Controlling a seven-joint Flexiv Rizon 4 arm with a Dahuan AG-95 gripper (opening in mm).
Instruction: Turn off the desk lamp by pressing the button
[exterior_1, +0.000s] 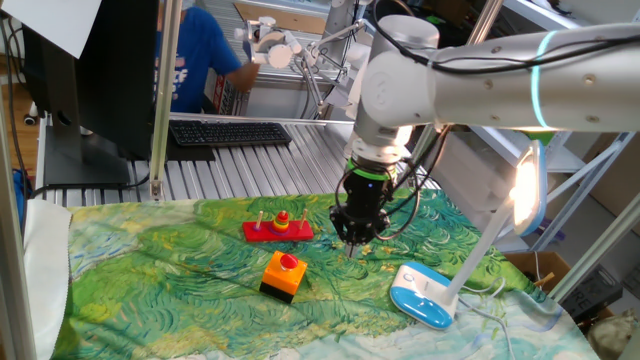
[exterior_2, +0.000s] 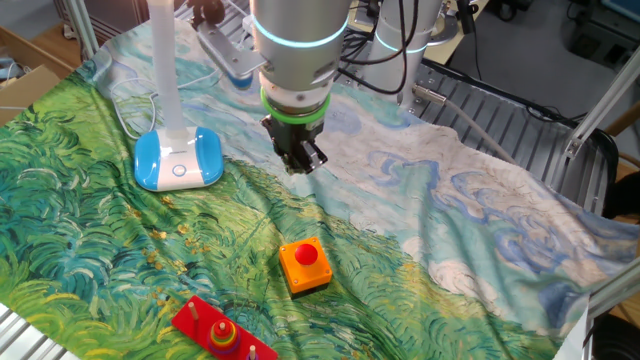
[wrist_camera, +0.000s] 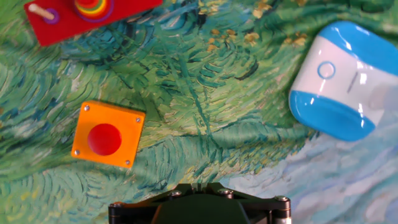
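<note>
The desk lamp's white, blue-rimmed base lies on the painted cloth at the front right. Its thin stem rises to the glowing head. The base also shows in the other fixed view and in the hand view. The button is a small ring on the white top of the base. My gripper hovers above the cloth, left of the base and apart from it; it also shows in the other fixed view. In the hand view the fingertips meet with no gap and hold nothing.
An orange box with a red round button sits left of the gripper. A red ring-stacker toy lies behind it. The lamp's cable loops near the base. A keyboard and a person are beyond the table.
</note>
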